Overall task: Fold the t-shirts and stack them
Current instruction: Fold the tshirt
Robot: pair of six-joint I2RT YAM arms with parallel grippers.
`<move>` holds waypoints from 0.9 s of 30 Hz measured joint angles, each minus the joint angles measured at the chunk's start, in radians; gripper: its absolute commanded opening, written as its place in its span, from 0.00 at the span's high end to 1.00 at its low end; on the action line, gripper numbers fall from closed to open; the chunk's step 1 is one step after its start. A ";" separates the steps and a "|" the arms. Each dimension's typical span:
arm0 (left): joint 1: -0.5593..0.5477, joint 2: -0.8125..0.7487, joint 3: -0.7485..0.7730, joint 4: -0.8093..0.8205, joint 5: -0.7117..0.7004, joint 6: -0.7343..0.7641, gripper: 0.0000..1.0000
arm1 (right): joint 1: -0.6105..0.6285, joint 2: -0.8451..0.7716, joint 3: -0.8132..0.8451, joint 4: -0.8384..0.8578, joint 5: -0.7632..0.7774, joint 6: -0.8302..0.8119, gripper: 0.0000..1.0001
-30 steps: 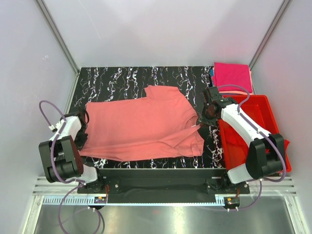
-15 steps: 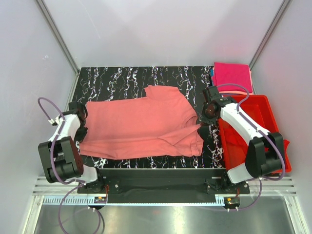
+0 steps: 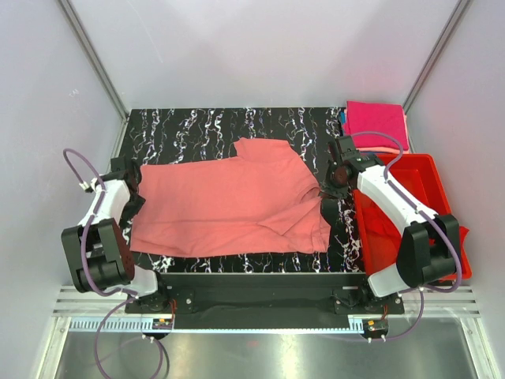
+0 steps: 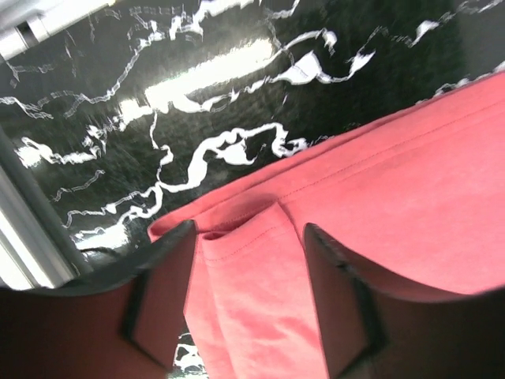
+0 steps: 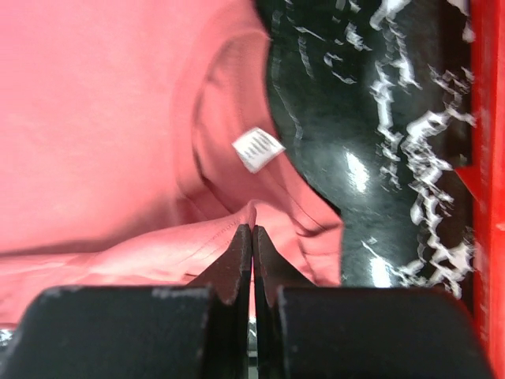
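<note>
From the top camera: shows a salmon-pink t-shirt [image 3: 229, 205] spread flat over the middle of the black marbled worktop [image 3: 197, 130], hem to the left, neck to the right, one sleeve pointing toward the far edge. Places the left tool [image 3: 130, 180] at the shirt's left hem. Places the right tool [image 3: 330, 185] at the shirt's right edge by the neck, between the shirt and a red bin [image 3: 422, 189]. Shows a folded magenta-pink t-shirt [image 3: 375, 122] at the far right corner, just beyond the bin and well apart from both tools.

From the left wrist camera: shows the left tool [image 4: 248, 237] with jaws fairly wide apart, gripping nothing. Shows a loose fold of the salmon-pink hem corner lying between the two dark fingers [image 4: 158, 304], not clamped. Shows the rest of the cloth running off to the right over the worktop.

From the right wrist camera: shows the right tool [image 5: 252, 235] closed tight, tips pressed together on a small pinch of salmon-pink cloth just beside the neck opening. Shows a white label [image 5: 257, 148] inside the collar, just beyond the tips. Shows bare worktop to the right and the bin's red wall at the right edge.
</note>
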 measured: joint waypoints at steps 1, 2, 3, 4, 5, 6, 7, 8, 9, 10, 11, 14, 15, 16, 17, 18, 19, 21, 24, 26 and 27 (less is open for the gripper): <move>-0.006 -0.004 0.006 0.000 -0.010 0.003 0.35 | 0.000 0.002 0.000 0.012 -0.011 0.000 1.00; -0.015 -0.011 0.010 0.000 -0.021 0.006 0.34 | 0.000 0.006 0.004 0.021 -0.026 0.001 1.00; -0.028 -0.022 0.011 -0.001 -0.029 0.008 0.34 | 0.000 0.013 0.007 0.030 -0.029 0.001 1.00; -0.043 -0.036 0.011 -0.006 -0.037 0.008 0.34 | 0.000 0.025 0.015 0.041 -0.037 0.002 1.00; -0.056 -0.051 0.011 -0.014 -0.042 0.008 0.34 | 0.000 0.039 0.023 0.051 -0.041 0.005 1.00; -0.069 -0.065 0.010 -0.019 -0.042 0.008 0.34 | 0.000 0.051 0.030 0.061 -0.041 0.007 1.00; -0.076 -0.076 0.007 -0.018 -0.042 0.009 0.34 | 0.000 0.068 0.041 0.072 -0.042 0.011 1.00; -0.078 -0.088 0.001 -0.015 -0.041 0.009 0.34 | 0.000 0.091 0.056 0.083 -0.044 0.013 0.99; -0.077 -0.099 -0.008 -0.010 -0.040 0.011 0.34 | 0.000 0.114 0.072 0.095 -0.048 0.016 0.93; -0.077 -0.108 -0.019 -0.004 -0.039 0.014 0.34 | 0.000 0.143 0.093 0.108 -0.053 0.019 0.87; -0.077 -0.112 -0.028 -0.002 -0.037 0.018 0.32 | 0.000 0.174 0.117 0.121 -0.061 0.021 0.80; -0.077 -0.113 -0.037 0.001 -0.028 0.026 0.32 | 0.000 0.260 0.193 0.106 -0.032 0.021 0.58; -0.077 -0.113 -0.037 0.007 -0.020 0.027 0.32 | 0.000 0.276 0.210 0.098 -0.011 0.016 0.55; -0.077 -0.113 -0.036 0.017 -0.006 0.033 0.33 | 0.000 0.281 0.219 0.088 0.007 0.011 0.53; -0.077 -0.110 -0.036 0.031 0.016 0.038 0.33 | 0.000 0.282 0.227 0.071 0.028 0.007 0.53; -0.077 -0.108 -0.034 0.042 0.034 0.042 0.33 | 0.000 0.282 0.238 0.048 0.045 0.004 0.53; -0.077 -0.102 -0.032 0.059 0.053 0.046 0.33 | 0.000 0.280 0.246 0.032 0.058 0.003 0.54; -0.080 -0.082 -0.024 0.090 0.093 0.051 0.33 | 0.000 0.266 0.244 0.015 0.056 0.000 0.58; -0.091 -0.040 -0.021 0.156 0.145 0.061 0.34 | 0.002 0.204 0.177 0.016 0.016 0.000 0.64; -0.098 -0.001 -0.019 0.198 0.178 0.064 0.34 | 0.006 0.141 0.101 0.022 -0.031 0.001 0.69; -0.100 0.017 -0.017 0.209 0.192 0.063 0.34 | 0.012 0.111 0.062 0.022 -0.055 0.002 0.70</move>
